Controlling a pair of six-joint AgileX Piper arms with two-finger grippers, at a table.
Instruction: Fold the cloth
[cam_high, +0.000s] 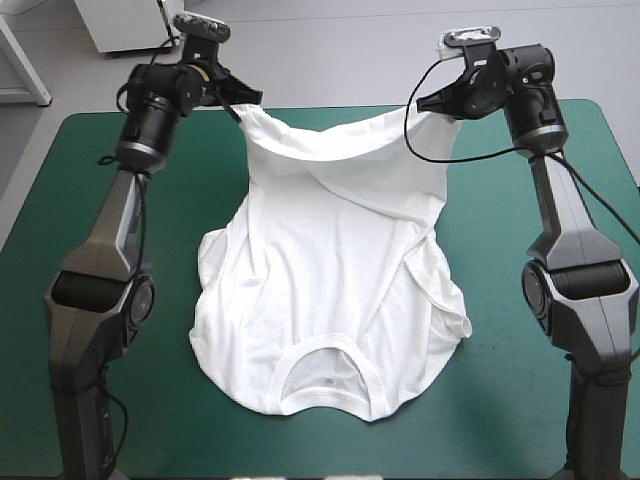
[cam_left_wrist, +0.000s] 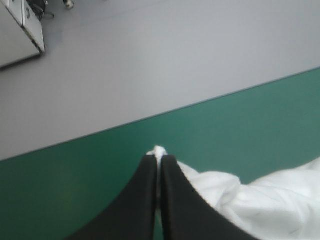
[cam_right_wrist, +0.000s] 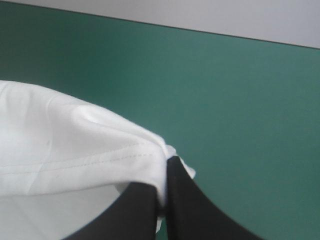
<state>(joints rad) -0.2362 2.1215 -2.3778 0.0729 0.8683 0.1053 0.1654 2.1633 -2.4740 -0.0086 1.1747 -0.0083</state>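
T-shirt (cam_high: 335, 290) neckline: high view only

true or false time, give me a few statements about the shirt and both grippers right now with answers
1. The left gripper is shut on the T-shirt. True.
2. The right gripper is open, clear of the cloth. False: it is shut on the T-shirt's hem.
3. The neck opening lies toward the near edge of the table. True.
4. The T-shirt is a folded bundle. False: it lies spread, with its far edge lifted.
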